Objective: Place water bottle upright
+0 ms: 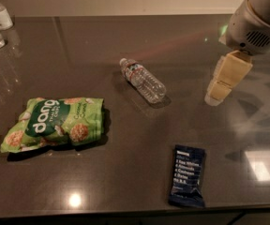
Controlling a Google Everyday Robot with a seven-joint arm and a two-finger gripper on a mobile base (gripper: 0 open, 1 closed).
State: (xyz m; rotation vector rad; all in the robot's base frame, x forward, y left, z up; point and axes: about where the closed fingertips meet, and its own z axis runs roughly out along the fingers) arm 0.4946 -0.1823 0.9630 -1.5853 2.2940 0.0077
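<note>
The cream end effector [215, 95] hangs above the dark table [125, 182]; left of it, apart, the small clear ribbed plastic water bottle [143, 80] lies on its side.
</note>
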